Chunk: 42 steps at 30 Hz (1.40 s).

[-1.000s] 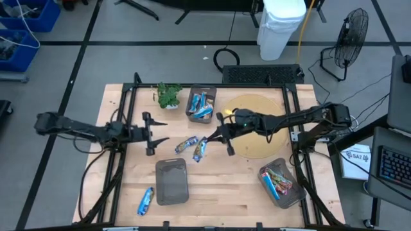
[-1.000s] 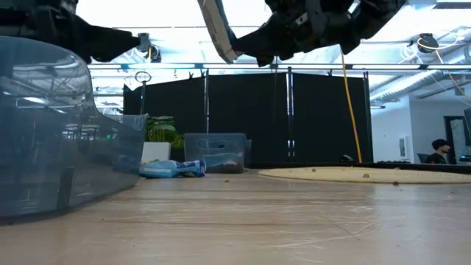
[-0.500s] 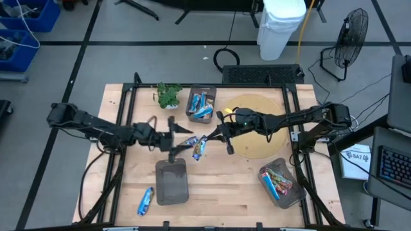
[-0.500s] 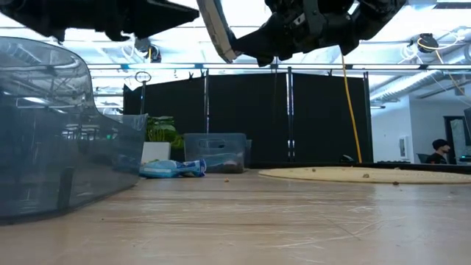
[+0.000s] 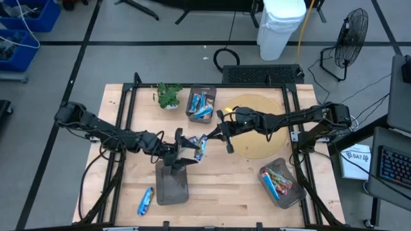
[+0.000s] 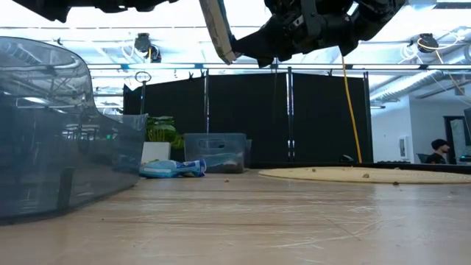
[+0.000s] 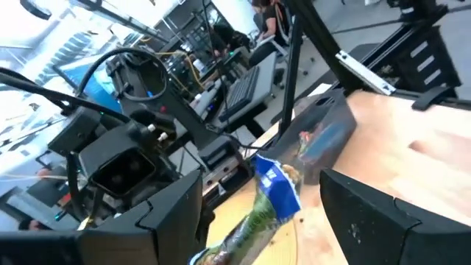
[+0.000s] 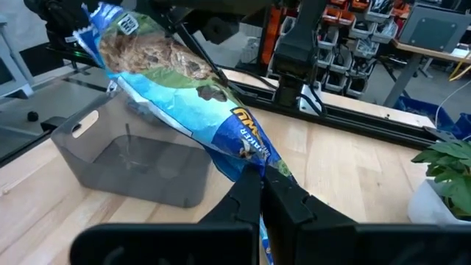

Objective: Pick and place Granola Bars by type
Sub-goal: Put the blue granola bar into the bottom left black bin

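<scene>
**Right arm holds blue bar aloft; left arm reaches in beside it**

Right gripper [image 5: 220,136] hangs above mid-table, arm stretched in from the round tan mat [image 5: 270,142], fingers [image 8: 291,200] pinched tight on a shiny blue-wrapped granola bar [image 8: 188,103]. Bar sits tilted, just off the far right corner of the empty dark grey plastic bin [image 5: 171,181]. Left gripper [image 5: 182,149] is over that bin's far edge, jaws spread wide, the bar's end between them. Right wrist cam shows wrapper detail: blue foil w/ granola photo. Left wrist cam sees the bar [image 7: 272,193] lengthwise.
</scene>
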Motion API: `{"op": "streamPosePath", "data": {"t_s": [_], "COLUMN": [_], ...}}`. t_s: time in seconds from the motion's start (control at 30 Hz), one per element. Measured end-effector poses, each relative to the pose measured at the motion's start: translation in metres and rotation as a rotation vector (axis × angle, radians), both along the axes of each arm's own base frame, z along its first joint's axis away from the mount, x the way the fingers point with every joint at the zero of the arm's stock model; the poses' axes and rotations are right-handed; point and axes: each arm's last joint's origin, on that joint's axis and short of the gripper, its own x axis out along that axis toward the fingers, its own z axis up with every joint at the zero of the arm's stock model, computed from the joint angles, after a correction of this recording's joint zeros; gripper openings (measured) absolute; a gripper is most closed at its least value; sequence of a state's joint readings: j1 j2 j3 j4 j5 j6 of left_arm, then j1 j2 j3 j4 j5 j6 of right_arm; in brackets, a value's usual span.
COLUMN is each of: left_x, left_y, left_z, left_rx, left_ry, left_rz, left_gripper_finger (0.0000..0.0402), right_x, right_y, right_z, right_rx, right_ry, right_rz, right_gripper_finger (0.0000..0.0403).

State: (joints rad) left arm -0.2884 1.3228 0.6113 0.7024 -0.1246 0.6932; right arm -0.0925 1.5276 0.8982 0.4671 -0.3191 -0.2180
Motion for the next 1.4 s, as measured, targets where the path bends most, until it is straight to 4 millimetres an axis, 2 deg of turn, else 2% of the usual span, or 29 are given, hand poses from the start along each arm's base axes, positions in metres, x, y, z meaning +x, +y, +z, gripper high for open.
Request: {"op": "streamPosePath", "data": {"t_s": [0.27,0.57,0.93,1.0,1.07,1.27,1.3,1.4], "left_x": [0.001,0.014,0.014,0.014,0.014,0.014,0.014,0.014], "left_y": [0.001,0.009,0.011,0.01,0.01,0.012,0.013,0.013], "left_z": [0.0,-0.016,-0.008,-0.008,-0.007,-0.008,-0.008,-0.007], "left_rx": [-0.071,-0.056,-0.043,-0.045,-0.039,0.006,0.008,0.011], "left_ry": [0.017,0.037,-0.047,-0.045,-0.049,-0.051,-0.05,-0.057], "left_rz": [-0.021,0.015,0.007,0.004,-0.014,-0.031,-0.034,-0.033], "left_gripper_finger": [0.0273,0.0273,0.0269,0.025,0.0213,0.0037,0.0024,0.0023], "right_x": [0.001,0.001,0.001,0.001,0.001,0.001,0.001,0.001], "right_y": [0.0,0.0,0.0,0.0,0.0,0.0,0.0,0.0], "right_z": [0.002,0.003,0.003,0.003,0.003,0.003,0.002,0.003], "right_rx": [0.017,0.023,0.033,0.034,0.034,0.034,0.036,0.067], "right_ry": [-0.022,-0.029,-0.023,-0.022,-0.022,-0.02,-0.019,-0.013], "right_rz": [-0.004,-0.006,-0.007,-0.007,-0.007,-0.008,-0.009,-0.02], "right_gripper_finger": [0.0,0.0,0.0,0.0,0.0,0.0,0.0,0.0006]}}
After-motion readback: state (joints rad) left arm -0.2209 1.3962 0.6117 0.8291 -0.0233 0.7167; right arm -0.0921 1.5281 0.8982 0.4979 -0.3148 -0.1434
